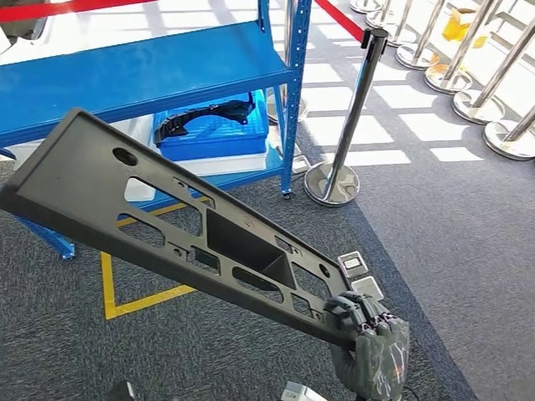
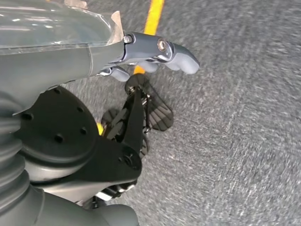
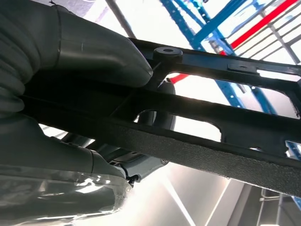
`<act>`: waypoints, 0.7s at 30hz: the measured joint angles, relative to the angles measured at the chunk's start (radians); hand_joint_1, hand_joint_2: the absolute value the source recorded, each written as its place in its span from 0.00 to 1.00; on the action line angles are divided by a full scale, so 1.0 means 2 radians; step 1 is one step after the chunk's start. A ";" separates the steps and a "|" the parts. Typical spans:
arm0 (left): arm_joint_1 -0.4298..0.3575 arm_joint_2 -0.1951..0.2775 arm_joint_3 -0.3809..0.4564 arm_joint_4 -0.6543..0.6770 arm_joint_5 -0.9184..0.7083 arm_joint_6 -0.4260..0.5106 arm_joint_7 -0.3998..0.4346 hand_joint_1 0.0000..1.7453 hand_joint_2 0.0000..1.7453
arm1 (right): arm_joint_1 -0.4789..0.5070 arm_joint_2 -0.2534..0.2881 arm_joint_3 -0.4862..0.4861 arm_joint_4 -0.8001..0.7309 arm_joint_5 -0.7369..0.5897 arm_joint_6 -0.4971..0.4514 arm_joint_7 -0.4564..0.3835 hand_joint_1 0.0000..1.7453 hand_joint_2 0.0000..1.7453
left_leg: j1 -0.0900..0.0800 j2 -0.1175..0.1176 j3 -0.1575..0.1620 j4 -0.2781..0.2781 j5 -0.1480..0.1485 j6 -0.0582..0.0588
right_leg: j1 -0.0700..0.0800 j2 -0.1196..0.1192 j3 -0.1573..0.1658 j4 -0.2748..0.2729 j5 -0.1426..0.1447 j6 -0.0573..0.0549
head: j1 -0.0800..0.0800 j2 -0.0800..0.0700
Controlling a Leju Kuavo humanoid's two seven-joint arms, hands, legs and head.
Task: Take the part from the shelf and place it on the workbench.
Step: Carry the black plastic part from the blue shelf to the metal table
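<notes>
One long black part [image 1: 158, 221], a flat plastic panel with cut-outs and a boxed recess near its middle, is up in the air in front of me, clear of the shelf [image 1: 145, 67] and tilted so its far end rises toward the left of my head view. My right hand [image 1: 369, 342] holds it by the near lower end, dark fingers [image 1: 354, 309] wrapped over the panel's edge. From the right wrist camera I see the same grip from underneath: the thumb [image 3: 103, 54] lies across one side of the part [image 3: 213, 127] and the fingers come round the other, with the panel's ribs and openings running away from the hand [image 3: 71, 136].

My left hand [image 2: 156, 54] hangs low over the grey carpet [image 2: 241, 132], holding nothing; its grey fingers reach forward, slightly curved and loosely together.

Behind the part stands the blue metal shelf. On its lower level a blue tray [image 1: 211, 134] carries another black curved piece [image 1: 205, 117], lying along the tray's back edge. Yellow tape [image 1: 135, 296] marks a corner on the carpet [image 1: 454, 251] beneath the shelf's front edge. To the right, a chrome stanchion [image 1: 347, 125] with a red belt stands near the shelf's front right post, with more chrome posts [image 1: 466, 58] further off.
</notes>
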 joint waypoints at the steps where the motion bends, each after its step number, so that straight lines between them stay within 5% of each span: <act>1: 0.000 0.000 0.000 0.000 0.000 0.000 0.000 0.00 1.00 | 0.001 0.000 0.000 0.000 0.001 0.000 0.000 1.00 1.00 | 0.000 -0.005 0.001 -0.005 -0.001 0.001 | -0.001 0.005 -0.004 0.001 0.001 0.002 | 0.000 0.000; 3: 0.001 0.000 0.000 0.000 0.000 0.000 0.001 0.00 1.00 | 0.003 0.000 -0.001 -0.001 0.002 0.000 0.001 1.00 1.00 | -0.001 0.004 0.002 -0.008 0.000 0.004 | -0.003 0.012 -0.008 0.002 0.002 0.008 | 0.000 0.000; 5: -0.001 -0.001 0.000 0.000 0.001 -0.001 0.001 0.00 1.00 | 0.004 0.000 -0.001 -0.002 0.003 -0.001 0.001 1.00 1.00 | 0.000 0.016 0.003 -0.012 0.002 0.009 | -0.002 -0.008 -0.017 0.019 -0.009 0.014 | 0.001 0.000; 7: 0.000 -0.001 0.000 0.000 0.000 -0.001 0.001 0.00 1.00 | 0.004 0.000 -0.001 -0.003 0.004 -0.001 0.001 1.00 1.00 | 0.000 0.030 0.005 -0.013 0.003 0.012 | -0.003 -0.038 -0.042 0.073 -0.038 0.020 | 0.002 0.000; 9: 0.002 -0.001 0.000 0.000 0.000 -0.001 0.001 0.00 1.00 | 0.005 0.000 -0.001 -0.002 0.004 -0.001 0.002 1.00 1.00 | 0.000 0.045 0.005 -0.013 0.001 0.012 | -0.007 -0.048 -0.071 0.132 -0.061 0.024 | 0.002 0.000; 10: 0.002 0.000 0.000 0.000 0.000 0.000 0.001 0.00 1.00 | 0.005 0.000 -0.001 -0.002 0.004 -0.001 0.003 1.00 1.00 | 0.000 0.052 0.005 -0.013 0.001 0.012 | -0.009 -0.051 -0.076 0.142 -0.060 0.026 | 0.002 0.000; 11: 0.002 0.000 0.000 0.000 0.000 0.000 0.001 0.00 1.00 | 0.006 0.000 -0.001 -0.002 0.004 -0.001 0.003 1.00 1.00 | 0.000 0.059 0.006 -0.013 0.000 0.011 | -0.010 -0.053 -0.070 0.130 -0.049 0.027 | 0.002 0.000; 14: 0.000 0.000 0.000 0.000 0.000 -0.001 0.001 0.00 1.00 | 0.006 0.000 -0.001 -0.004 0.004 -0.001 0.005 1.00 1.00 | -0.001 0.073 0.010 -0.013 -0.004 0.005 | -0.008 -0.076 -0.018 0.031 -0.007 0.024 | 0.002 0.000; 16: -0.001 0.000 0.000 0.000 0.000 -0.001 0.001 0.00 1.00 | 0.006 0.000 -0.002 -0.005 0.005 -0.001 0.005 1.00 1.00 | -0.002 0.080 0.012 -0.014 -0.006 -0.001 | -0.003 -0.084 -0.005 0.002 -0.002 0.018 | 0.002 0.000; 18: -0.001 -0.001 0.000 0.000 0.001 -0.001 0.001 0.00 1.00 | 0.006 0.000 -0.002 -0.006 0.005 -0.001 0.006 1.00 1.00 | -0.001 0.087 0.014 -0.015 -0.008 -0.007 | -0.001 -0.074 -0.006 0.000 -0.001 0.010 | 0.001 0.000; 21: -0.002 -0.003 0.000 0.000 0.001 -0.001 0.001 0.00 1.00 | 0.007 0.000 -0.003 -0.009 0.006 -0.001 0.006 1.00 1.00 | 0.001 0.063 0.003 0.018 -0.033 -0.011 | -0.003 -0.059 -0.002 -0.007 0.003 -0.002 | 0.000 0.000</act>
